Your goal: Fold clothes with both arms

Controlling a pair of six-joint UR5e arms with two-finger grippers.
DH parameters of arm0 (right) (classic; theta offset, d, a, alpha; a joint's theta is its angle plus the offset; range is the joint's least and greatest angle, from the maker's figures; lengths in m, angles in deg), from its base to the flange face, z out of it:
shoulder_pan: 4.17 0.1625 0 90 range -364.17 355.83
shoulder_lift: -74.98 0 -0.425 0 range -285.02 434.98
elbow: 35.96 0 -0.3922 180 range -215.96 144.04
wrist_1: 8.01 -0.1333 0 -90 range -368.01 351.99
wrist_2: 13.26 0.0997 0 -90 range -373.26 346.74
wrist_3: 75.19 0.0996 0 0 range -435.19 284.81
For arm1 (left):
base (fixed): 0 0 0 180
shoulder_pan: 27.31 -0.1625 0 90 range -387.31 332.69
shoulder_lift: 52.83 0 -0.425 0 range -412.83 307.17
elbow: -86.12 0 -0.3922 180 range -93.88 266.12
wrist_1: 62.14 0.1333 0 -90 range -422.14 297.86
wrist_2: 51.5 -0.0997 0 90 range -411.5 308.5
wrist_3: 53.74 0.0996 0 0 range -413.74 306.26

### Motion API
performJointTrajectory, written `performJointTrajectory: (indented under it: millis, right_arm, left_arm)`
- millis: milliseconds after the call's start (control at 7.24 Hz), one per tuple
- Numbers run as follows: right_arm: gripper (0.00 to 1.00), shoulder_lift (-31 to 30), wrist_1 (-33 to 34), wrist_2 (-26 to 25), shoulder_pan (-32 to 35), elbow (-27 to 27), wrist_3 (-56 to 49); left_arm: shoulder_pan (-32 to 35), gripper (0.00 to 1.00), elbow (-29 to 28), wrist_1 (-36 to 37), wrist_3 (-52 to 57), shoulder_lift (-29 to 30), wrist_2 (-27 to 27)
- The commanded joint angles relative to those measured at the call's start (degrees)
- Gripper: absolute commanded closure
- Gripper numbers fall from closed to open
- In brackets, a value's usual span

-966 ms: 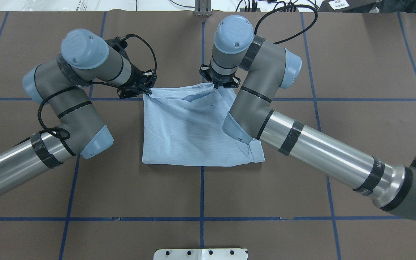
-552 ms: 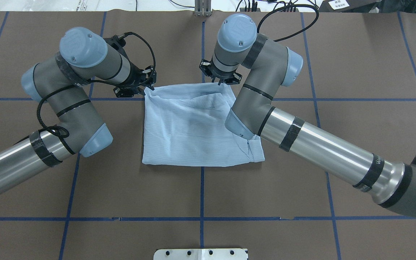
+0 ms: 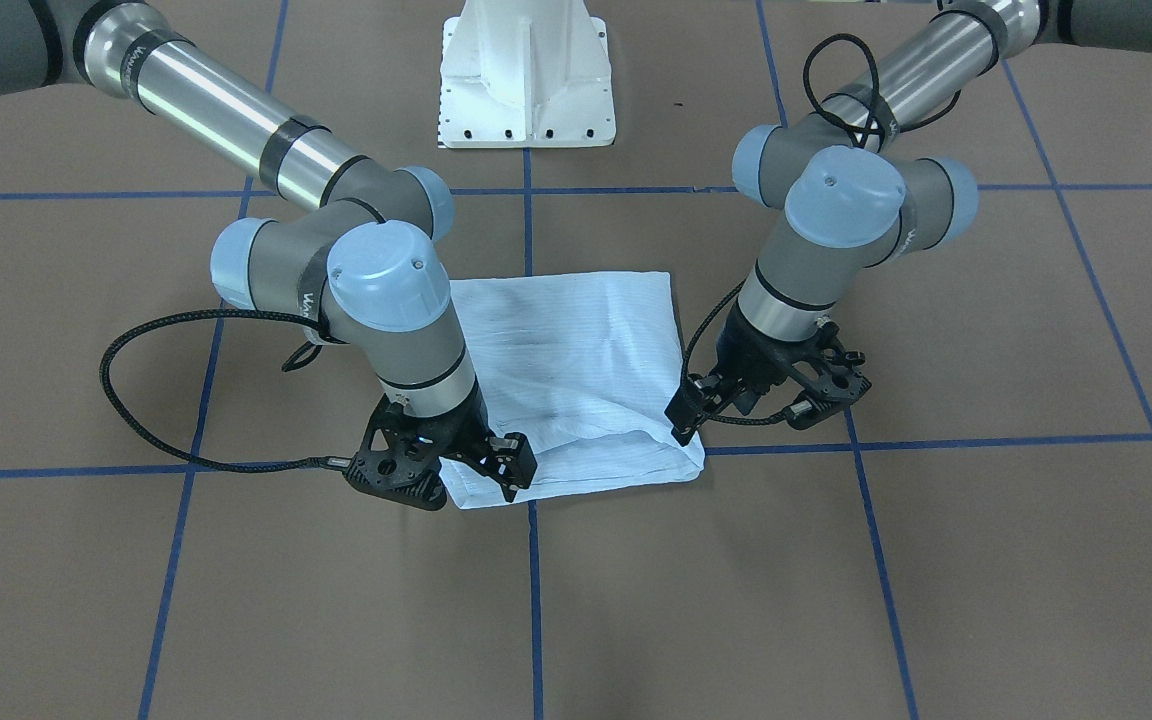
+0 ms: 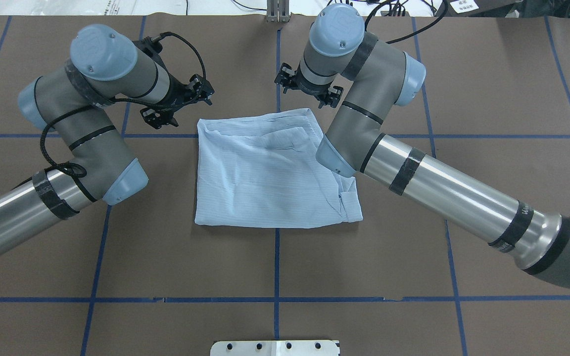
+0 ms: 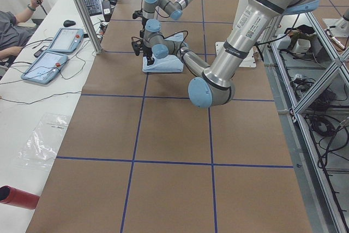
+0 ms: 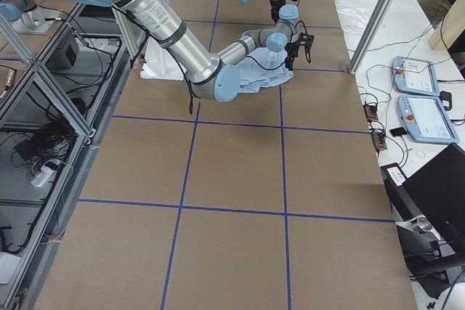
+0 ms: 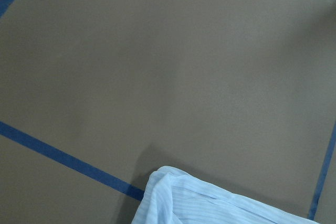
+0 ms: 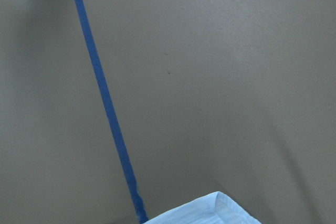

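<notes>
the shirt (image 4: 265, 173) lies as a folded, roughly square packet on the table (image 4: 166, 257), out in front of the white pedestal base (image 3: 526, 90) and apart from it. the left gripper (image 3: 701, 415) and right gripper (image 3: 508, 470) hang at the packet's two corners farthest from the base, with fingers apart and nothing between them. we read this as the letting-go step of a fold. next, we judge, both arms need to lift clear without snagging the thin cloth. a further halving would call for matched pinches on two corners.
</notes>
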Motion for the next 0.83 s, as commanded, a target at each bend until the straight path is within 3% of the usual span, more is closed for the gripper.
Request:
performJointTrajectory:
  millis: [0, 276, 552, 690]
  right_arm:
    - [0.0, -4.62, 2.78, 5.06, 4.66, 4.33, -6.94]
    - [0.0, -15.77, 15.65, 7.28, 10.64, 18.97, -25.88]
    - [0.0, -22.38, 27.89, 8.17, 16.71, 28.23, -41.98]
    - [0.0, -26.85, 29.07, 8.87, 19.17, 30.89, -49.02]
  left_arm:
    - [3.16, 0.0, 1.88, 0.7, 7.27, -2.55, 0.25]
    - [11.05, 0.0, 7.93, 4.91, 25.34, -8.69, 6.46]
    - [16.43, 0.0, 8.57, 7.28, 40.14, -12.83, 6.76]
    - [20.11, 0.0, 8.66, 7.47, 48.74, -15.64, 6.84]
